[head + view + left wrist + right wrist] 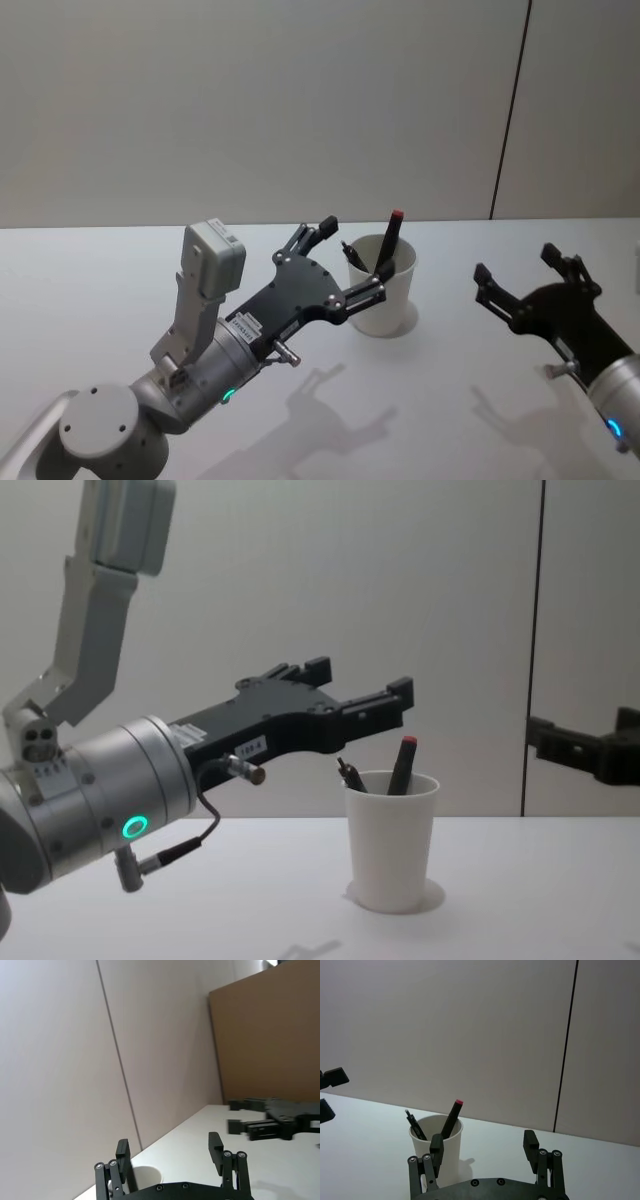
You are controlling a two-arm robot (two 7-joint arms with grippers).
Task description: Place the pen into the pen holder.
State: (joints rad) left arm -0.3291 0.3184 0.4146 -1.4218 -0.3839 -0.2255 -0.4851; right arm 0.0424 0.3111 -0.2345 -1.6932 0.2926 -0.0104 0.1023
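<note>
the pen holder is a white cup that stands upright on the white table, near the middle and toward the far side, close to the wall. two pens stick up out of it. one is a dark pen with a red top, and it leans against the cup's rim on the right side. the other is a black pen that pokes out on the left side of the rim. the left gripper reaches in from the near left and hangs in the air just beside the cup, up by its rim. its two fingers are spread apart and hold nothing. in the chest view the left gripper is above the cup and a bit to the left of it, not touching the pens. the right gripper is off to the right, well apart from the cup, and it is up in the air too. its fingers are spread apart and it holds nothing. in the right wrist view the cup stands behind that gripper's own left-hand finger and farther away, with both pens showing in it. the shadows of both arms lie on the table on the near side.
</note>
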